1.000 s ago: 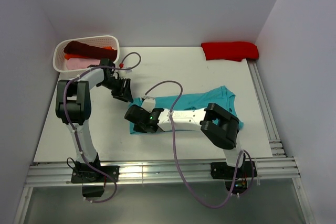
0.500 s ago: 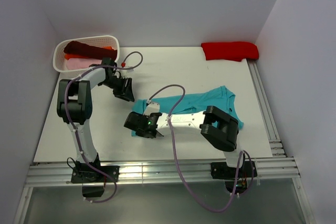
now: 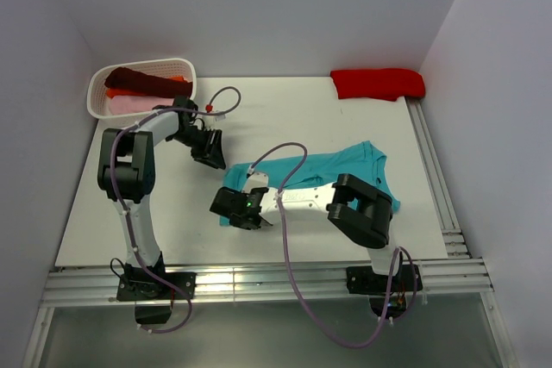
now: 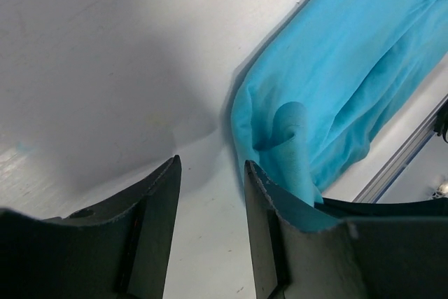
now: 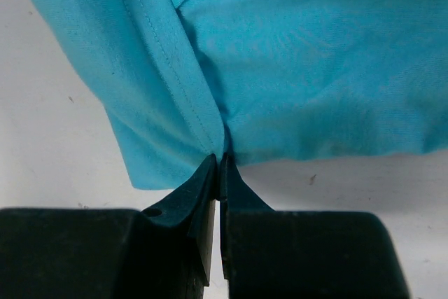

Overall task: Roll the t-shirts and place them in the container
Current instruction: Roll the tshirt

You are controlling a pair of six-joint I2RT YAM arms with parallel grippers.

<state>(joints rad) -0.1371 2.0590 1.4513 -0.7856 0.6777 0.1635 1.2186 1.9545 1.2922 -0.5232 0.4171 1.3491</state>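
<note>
Right gripper [image 5: 220, 162]: jaws pressed together on a hem fold of the teal t-shirt [image 5: 294, 68], whose cloth spreads ahead of them across the table [image 3: 285, 109]. Left gripper [image 4: 210, 167]: jaws apart over bare table with nothing between them, the teal cloth's bunched end just outside one finger. Well apart from both pairs of jaws: red t-shirt [image 3: 378, 83]; behind the left jaws, white basket [image 3: 185, 71] holding maroon, orange and pink t-shirts [image 3: 138, 82].

A white slotted basket [image 3: 95, 99] sits at the far left corner of a white table [image 3: 293, 114], with a grooved metal near rail [image 3: 259, 283], a right-side rail [image 3: 434, 170] and pale walls around
</note>
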